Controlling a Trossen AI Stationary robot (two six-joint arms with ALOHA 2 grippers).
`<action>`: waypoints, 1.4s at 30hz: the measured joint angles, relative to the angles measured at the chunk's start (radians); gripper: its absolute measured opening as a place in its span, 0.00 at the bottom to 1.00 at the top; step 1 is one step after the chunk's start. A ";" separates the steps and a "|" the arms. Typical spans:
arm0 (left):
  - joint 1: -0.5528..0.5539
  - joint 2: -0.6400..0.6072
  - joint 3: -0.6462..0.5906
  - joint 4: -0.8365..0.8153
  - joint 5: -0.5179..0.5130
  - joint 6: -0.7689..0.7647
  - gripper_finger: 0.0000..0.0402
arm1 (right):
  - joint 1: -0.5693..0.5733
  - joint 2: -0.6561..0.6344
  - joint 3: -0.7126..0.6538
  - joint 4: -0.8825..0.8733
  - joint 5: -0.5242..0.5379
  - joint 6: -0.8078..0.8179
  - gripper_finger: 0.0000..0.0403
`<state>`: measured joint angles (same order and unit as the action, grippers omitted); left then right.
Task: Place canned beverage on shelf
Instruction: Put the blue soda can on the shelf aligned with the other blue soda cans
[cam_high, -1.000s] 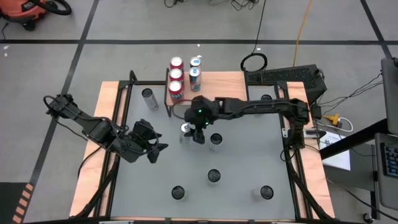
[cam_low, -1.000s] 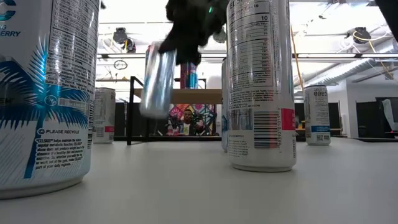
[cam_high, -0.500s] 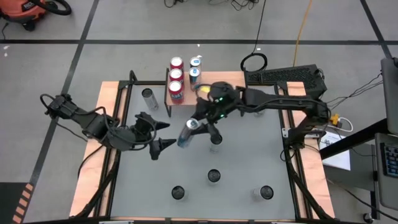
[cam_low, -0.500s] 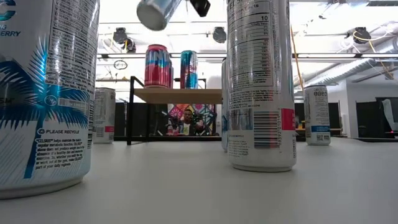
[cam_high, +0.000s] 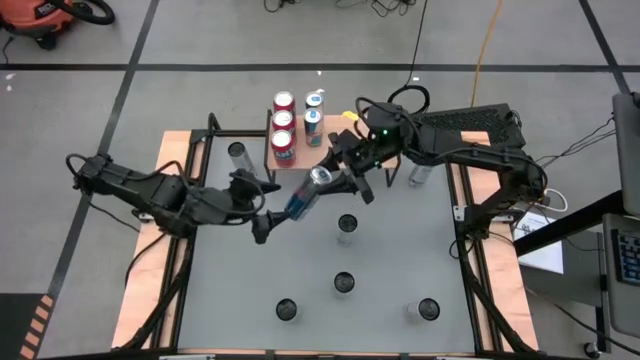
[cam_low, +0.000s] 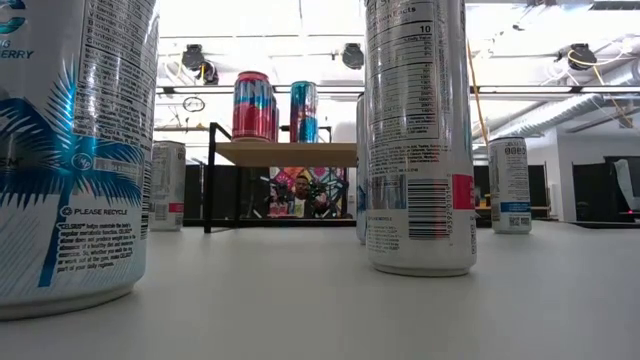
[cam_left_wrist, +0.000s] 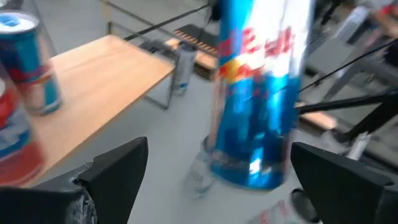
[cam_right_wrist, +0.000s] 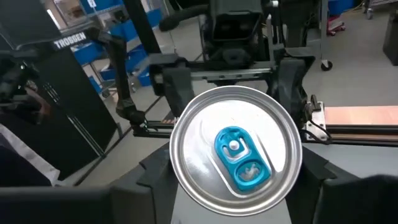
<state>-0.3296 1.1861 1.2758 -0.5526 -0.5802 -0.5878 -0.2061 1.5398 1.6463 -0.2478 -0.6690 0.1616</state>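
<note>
Can: the blue canned beverage (cam_high: 307, 192) hangs tilted above the table (cam_high: 400, 250), pinched in the right gripper (cam_high: 338, 177) fingers.
Left gripper (cam_high: 262, 205): fingers spread wide, just beside the can's lower end, not holding it.
Shelf (cam_high: 300, 155): carries five cans; a bare part remains.
Left to do: probably hand over, then set it on the shelf.

grey floor (cam_high: 200, 30), bright ceiling lights (cam_low: 520, 20)
</note>
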 joint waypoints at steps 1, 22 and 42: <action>0.011 0.003 0.001 0.028 0.026 0.020 0.99 | -0.003 0.000 0.000 0.003 -0.002 0.000 0.47; 0.054 0.099 0.000 0.186 0.085 0.018 0.80 | -0.017 0.001 0.000 0.063 -0.016 0.000 0.47; 0.053 0.097 0.000 0.179 0.100 0.019 0.57 | -0.015 0.001 0.000 0.051 -0.016 0.038 0.57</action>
<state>-0.2764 1.2827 1.2755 -0.3735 -0.4800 -0.5688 -0.2211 1.5406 1.6463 -0.1972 -0.6849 0.1997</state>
